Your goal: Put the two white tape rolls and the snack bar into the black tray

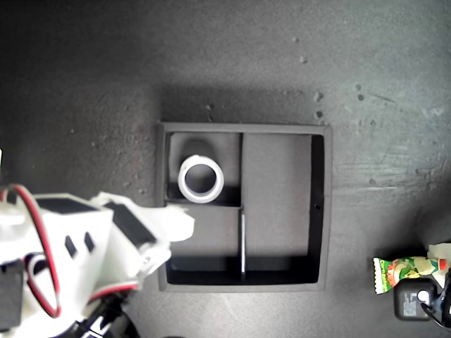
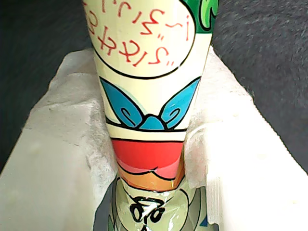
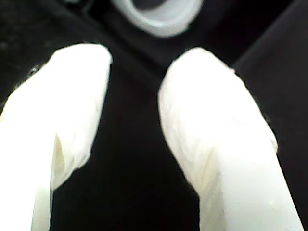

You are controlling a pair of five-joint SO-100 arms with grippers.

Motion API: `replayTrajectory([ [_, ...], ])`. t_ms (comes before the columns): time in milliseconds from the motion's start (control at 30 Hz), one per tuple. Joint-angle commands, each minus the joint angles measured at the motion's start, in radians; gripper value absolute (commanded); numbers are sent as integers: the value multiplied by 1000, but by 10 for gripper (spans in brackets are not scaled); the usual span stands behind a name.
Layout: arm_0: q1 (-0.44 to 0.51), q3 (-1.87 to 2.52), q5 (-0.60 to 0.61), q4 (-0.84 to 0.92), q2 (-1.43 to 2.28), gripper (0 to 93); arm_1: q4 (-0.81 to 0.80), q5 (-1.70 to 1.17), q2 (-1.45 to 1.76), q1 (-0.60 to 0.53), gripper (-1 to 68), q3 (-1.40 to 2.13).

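Fingers of my first gripper (image 2: pixel 149 159) pinch the snack bar (image 1: pixel 405 271) near the tabletop's edge, at the exterior view's lower right, well apart from the black tray (image 1: pixel 320 211). Carrying it to the long compartment looks next. My second gripper (image 3: pixel 134 91) is spread, empty, over the tray, near one white tape roll (image 1: pixel 201 178) in a small compartment.

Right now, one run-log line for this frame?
first tool: shut on snack bar, off tray | second tool: open, empty, over black tray | tape roll: in small compartment | other roll: unseen
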Motion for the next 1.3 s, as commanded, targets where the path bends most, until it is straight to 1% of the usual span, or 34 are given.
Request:
replayTrajectory([
  [0, 29, 117, -49, 11, 101, 79, 61, 91, 92, 51, -3, -72],
  [67, 43, 181, -71, 9, 129, 79, 44, 118, 118, 89, -3, -69],
  [167, 61, 288, -112, 6, 184, 78, -35, 94, 127, 164, -4, -51],
  [267, 89, 397, -150, -6, 255, 79, -51, -25, 127, 242, -5, -83],
  [400, 133, 565, -196, -69, 367, 81, -26, -512, 115, 383, -5, -196],
  [533, 184, 739, -227, -187, 463, 83, -12, -850, 114, 483, -5, -255],
  [733, 242, 933, -242, -396, 472, 91, -160, -1364, 94, 592, -5, -273],
  [867, 275, 966, -268, -479, 430, 93, -195, -1700, -18, 627, -4, -417],
  [1033, 304, 1039, -291, -592, 397, 96, -172, -1979, -233, 638, -4, -698],
  [1133, 324, 1097, -313, -673, 397, 96, -156, -2092, -339, 627, -4, -819],
  [1267, 337, 1137, -341, -726, 382, 97, -109, -2154, -453, 617, -4, -942],
])
